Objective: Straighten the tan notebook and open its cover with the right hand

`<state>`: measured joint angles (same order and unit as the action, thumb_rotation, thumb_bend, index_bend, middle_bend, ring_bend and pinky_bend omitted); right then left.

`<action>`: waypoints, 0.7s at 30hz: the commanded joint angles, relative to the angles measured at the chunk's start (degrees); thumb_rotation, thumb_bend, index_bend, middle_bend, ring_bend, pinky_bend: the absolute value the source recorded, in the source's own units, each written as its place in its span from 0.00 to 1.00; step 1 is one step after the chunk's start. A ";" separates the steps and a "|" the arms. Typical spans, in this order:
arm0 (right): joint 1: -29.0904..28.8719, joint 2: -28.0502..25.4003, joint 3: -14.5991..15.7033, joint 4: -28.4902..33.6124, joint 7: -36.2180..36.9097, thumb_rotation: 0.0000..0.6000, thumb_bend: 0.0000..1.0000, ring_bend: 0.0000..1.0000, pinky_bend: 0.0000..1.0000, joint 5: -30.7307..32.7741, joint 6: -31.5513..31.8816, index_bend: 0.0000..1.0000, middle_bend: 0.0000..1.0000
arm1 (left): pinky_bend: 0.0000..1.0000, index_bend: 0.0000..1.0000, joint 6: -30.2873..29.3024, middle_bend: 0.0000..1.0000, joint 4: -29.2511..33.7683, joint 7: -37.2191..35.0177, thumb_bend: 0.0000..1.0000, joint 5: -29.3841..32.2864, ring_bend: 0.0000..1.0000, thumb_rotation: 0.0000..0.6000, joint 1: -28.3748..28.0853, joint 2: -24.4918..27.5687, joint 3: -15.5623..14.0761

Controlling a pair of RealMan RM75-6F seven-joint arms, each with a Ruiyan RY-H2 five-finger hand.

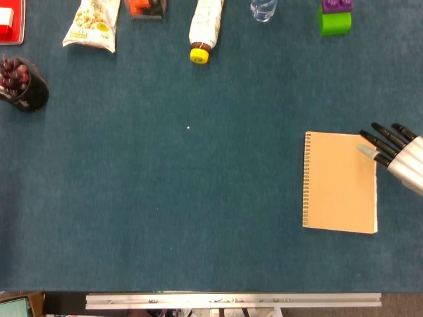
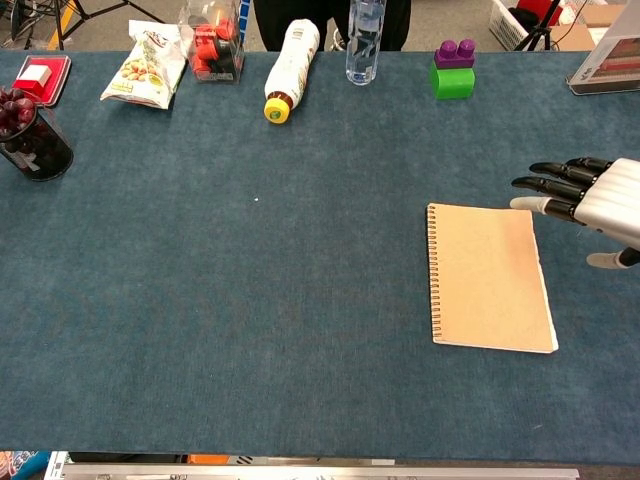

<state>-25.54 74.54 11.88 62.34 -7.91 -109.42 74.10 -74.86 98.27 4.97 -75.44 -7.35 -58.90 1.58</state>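
Tan notebook (image 1: 341,182): closed, flat on the blue surface (image 1: 198,198), right of centre; spiral binding on its left edge, long axis running near to far, nearly square to the surface edge.
Right hand (image 1: 396,153): at the notebook's far right corner, fingers extended and apart, holding nothing.
Left hand: out of sight.
Dark cup (image 1: 25,89): far left, holds red grapes (image 1: 13,71).

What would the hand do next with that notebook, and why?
Probably bring the right hand in low at the tan notebook's right edge and hook its fingertips under the cover. The notebook lies closed and looks roughly square to the table edge, its spiral on the left, and the hand, open, hovers by the upper right corner.
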 commanded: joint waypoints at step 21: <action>-1.38 9.09 2.33 -10.68 8.93 1.00 0.18 0.00 0.14 -1.89 -1.63 0.11 0.04 | 0.40 0.40 0.35 0.39 0.18 -1.12 0.17 -0.18 0.46 1.00 -0.07 0.40 -0.08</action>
<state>-26.85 83.54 14.20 51.74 0.94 -111.34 72.53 -74.50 98.44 3.85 -75.61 -7.43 -58.51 1.51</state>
